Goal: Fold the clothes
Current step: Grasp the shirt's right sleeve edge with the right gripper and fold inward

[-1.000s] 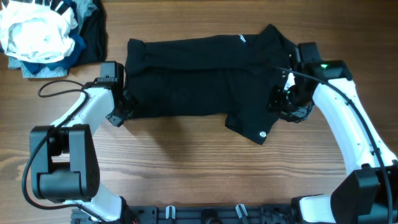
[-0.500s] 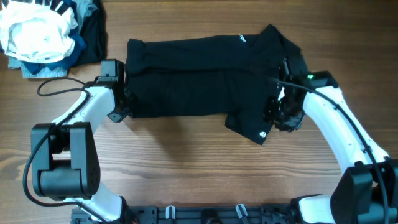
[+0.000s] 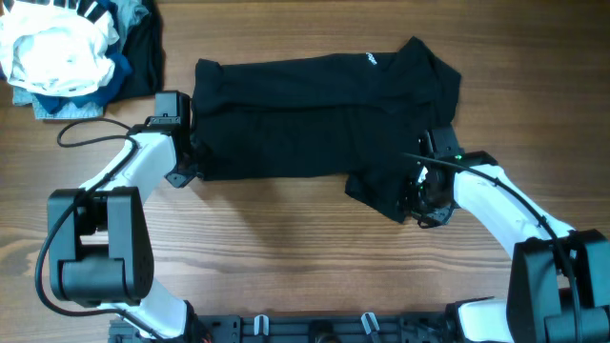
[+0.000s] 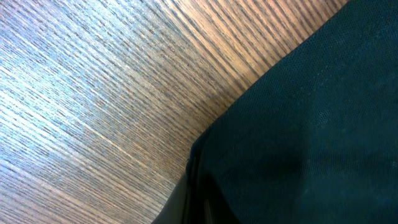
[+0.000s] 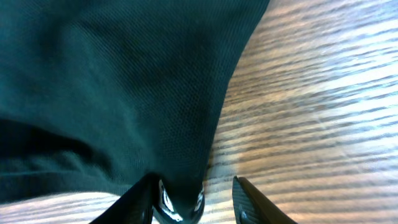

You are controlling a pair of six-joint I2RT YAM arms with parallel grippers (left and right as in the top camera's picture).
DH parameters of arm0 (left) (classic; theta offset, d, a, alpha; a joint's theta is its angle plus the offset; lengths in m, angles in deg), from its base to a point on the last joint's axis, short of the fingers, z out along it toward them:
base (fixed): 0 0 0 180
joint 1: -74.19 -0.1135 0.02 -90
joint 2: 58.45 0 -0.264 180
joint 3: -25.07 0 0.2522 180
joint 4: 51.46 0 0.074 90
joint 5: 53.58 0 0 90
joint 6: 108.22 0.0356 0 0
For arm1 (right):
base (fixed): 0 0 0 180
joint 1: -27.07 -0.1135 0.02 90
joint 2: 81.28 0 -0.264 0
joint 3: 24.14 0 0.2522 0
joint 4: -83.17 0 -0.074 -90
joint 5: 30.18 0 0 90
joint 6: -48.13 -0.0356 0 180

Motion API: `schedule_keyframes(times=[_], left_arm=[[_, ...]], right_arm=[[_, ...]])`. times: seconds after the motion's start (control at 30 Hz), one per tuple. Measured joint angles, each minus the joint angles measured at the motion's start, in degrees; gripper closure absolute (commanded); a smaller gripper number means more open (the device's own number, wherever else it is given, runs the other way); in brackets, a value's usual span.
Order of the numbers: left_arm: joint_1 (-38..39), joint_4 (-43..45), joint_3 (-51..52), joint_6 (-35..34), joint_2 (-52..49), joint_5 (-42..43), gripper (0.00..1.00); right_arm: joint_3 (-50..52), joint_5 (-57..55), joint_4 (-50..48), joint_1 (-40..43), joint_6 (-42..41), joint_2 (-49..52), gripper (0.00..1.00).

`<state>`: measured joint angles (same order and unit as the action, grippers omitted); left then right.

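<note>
Large black soft shirt [image 3: 305, 119] lies spread on the wooden table [image 3: 286, 248]. Right fingers [image 5: 249, 198] stand apart, straddling its lower-right hem; left fingers [image 3: 188, 157] sit at its left edge, grip unclear.

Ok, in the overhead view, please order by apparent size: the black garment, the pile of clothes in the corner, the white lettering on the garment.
1. black garment, largest
2. pile of clothes
3. white lettering, smallest
</note>
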<state>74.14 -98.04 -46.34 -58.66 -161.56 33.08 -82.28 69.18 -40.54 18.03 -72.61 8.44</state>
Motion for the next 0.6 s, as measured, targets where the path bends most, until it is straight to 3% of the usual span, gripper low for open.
schedule_keyframes(times=[0.27, 0.37, 0.6], left_arm=[[0.0, 0.0, 0.0, 0.0, 0.0, 0.0, 0.96], [0.0, 0.0, 0.0, 0.0, 0.0, 0.0, 0.96], [0.0, -0.6, -0.2, 2.4, 0.0, 0.0, 0.96]], right_arm=[[1.7, 2.9, -1.9, 0.0, -0.2, 0.0, 0.72], [1.8, 3.5, -2.8, 0.0, -1.0, 0.0, 0.96], [1.7, 3.9, -2.1, 0.1, -1.6, -0.1, 0.96]])
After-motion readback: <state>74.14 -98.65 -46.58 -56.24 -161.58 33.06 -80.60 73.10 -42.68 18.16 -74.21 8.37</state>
